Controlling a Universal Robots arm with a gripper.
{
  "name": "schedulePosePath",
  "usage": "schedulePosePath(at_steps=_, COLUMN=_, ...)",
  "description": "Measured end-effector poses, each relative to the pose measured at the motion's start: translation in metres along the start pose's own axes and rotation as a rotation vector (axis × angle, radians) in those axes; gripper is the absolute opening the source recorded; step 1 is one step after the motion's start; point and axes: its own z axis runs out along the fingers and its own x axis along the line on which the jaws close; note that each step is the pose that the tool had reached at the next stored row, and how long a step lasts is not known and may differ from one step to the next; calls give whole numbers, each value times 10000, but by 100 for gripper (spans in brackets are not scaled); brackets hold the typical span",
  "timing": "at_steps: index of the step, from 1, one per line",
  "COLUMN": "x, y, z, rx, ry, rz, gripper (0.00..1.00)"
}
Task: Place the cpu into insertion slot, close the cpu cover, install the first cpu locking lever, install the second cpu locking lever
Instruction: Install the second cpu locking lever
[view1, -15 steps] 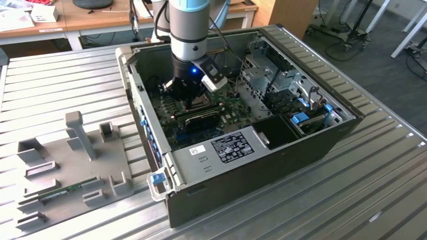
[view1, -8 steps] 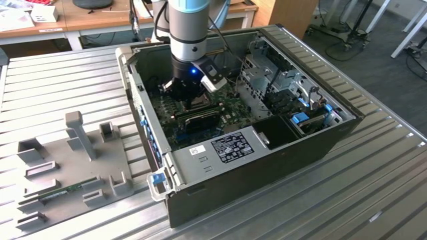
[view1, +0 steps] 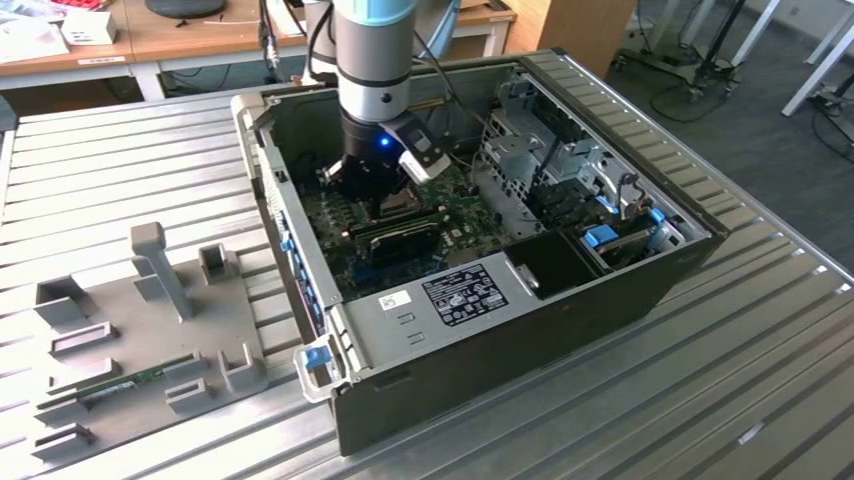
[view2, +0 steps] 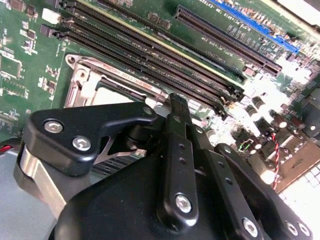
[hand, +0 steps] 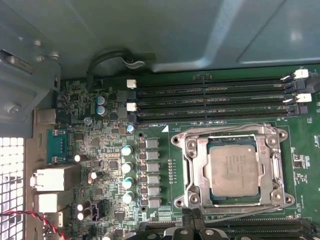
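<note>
I see the case (view1: 534, 290) lying open on the bench (view1: 120, 170), with a fixture plate (view1: 134, 350) on the bench toward the exterior view's left. My arm (view1: 374, 60) reaches down into the case, over the board (hand: 100, 150). In the first wrist view the cpu (hand: 234, 170) lies in the slot (hand: 192, 172), the cover (hand: 265, 172) down around it, between memory slots (hand: 210, 102).

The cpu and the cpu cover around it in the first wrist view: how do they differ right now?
The cpu is a solid, dull grey square with a plain flat top; the cpu cover is a brighter silvery frame with a large central window and holes along its rim. The cpu sits inside that window, while the cpu cover surrounds it, lying flat over the insertion slot. Both are square, metallic and level with the green motherboard.
</note>
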Motion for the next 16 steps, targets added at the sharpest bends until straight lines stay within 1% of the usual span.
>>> schedulePosePath(at_steps=5, x=7, y=5, z=8, rx=4, ry=3, rz=-1, gripper=11)
schedulePosePath(at_steps=14, x=11, y=3, z=56, rx=2, ry=1, rz=0, gripper=11)
schedulePosePath(at_steps=16, x=11, y=3, z=57, rx=6, ry=3, rz=0, gripper=11)
